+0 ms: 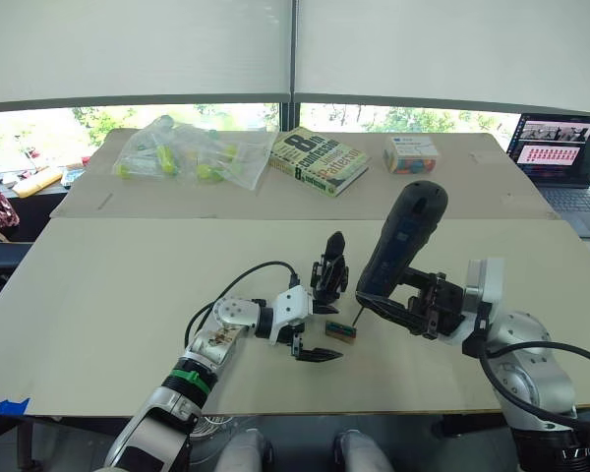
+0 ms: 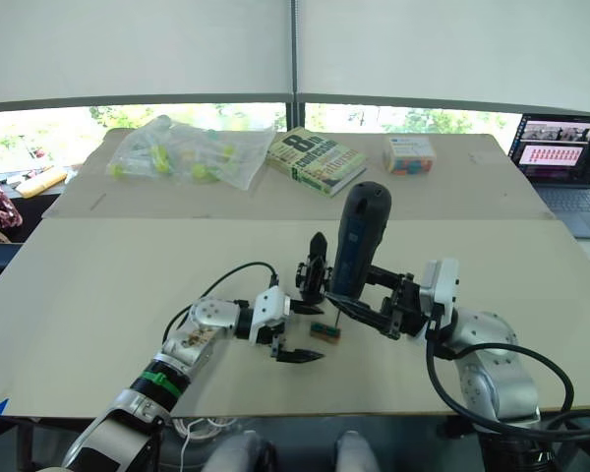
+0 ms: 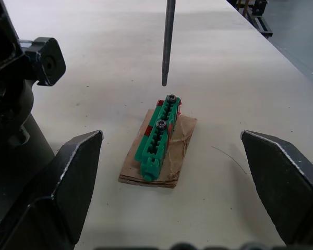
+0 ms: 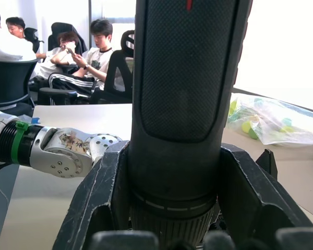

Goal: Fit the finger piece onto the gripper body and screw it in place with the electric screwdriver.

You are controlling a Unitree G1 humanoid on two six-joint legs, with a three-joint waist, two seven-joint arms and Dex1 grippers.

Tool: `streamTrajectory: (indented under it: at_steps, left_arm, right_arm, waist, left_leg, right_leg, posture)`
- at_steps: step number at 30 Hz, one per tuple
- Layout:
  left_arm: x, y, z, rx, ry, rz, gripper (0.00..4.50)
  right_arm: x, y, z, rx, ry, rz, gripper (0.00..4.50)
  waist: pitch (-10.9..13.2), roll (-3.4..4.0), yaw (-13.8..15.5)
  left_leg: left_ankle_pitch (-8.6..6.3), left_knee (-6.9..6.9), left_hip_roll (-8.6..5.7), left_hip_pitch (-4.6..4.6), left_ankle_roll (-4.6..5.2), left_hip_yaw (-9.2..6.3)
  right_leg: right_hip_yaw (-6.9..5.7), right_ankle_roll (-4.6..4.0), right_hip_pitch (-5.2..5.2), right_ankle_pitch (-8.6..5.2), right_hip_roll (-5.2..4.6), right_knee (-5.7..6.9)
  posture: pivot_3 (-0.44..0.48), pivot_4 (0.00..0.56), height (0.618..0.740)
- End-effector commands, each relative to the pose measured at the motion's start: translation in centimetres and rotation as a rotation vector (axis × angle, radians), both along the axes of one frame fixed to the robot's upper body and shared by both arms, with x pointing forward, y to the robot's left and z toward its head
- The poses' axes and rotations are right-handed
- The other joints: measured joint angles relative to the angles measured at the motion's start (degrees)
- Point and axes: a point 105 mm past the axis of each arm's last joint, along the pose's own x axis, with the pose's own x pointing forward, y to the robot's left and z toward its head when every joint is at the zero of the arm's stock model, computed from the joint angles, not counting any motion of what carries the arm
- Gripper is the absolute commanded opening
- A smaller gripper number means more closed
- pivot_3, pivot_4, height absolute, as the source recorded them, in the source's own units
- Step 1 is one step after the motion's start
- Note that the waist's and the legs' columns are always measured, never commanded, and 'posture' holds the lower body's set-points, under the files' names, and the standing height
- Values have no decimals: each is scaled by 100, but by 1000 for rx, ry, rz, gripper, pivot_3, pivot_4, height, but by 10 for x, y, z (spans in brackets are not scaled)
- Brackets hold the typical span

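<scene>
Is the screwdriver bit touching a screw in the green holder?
No. In the left wrist view the bit hangs clear above the green holder, its tip short of the screws.

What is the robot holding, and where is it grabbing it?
The right gripper holds the electric screwdriver around its lower body. The left gripper is open, holding nothing.

Both arms were silver-grey metal with white wrist blocks and black two-fingered grippers; the left arm wore a green band and a looping black cable.
</scene>
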Motion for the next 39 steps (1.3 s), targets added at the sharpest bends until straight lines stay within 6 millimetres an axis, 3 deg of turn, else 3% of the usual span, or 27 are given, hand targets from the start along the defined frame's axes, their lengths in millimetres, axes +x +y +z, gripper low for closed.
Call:
streamTrajectory:
  at_steps: [1,39]
  left_arm:
    - [-4,-2,-8,19,25,-9,4500]
    - [-7,2,-13,33,46,-5,4500]
  right_arm:
    - [-6,3,14,0,-62,33,1950]
    - [-5,1,8,-16,-25,13,1950]
  waist:
    - [0,0,0]
    - [0,0,-9]
  left_leg:
    - [0,0,0,0,0,0]
    - [-1,-2,2,2,1,0]
  right_leg:
    - [0,0,0,0,0,0]
    - [0,0,1,0,0,-1]
  posture:
    - [0,150,740]
    - [0,150,740]
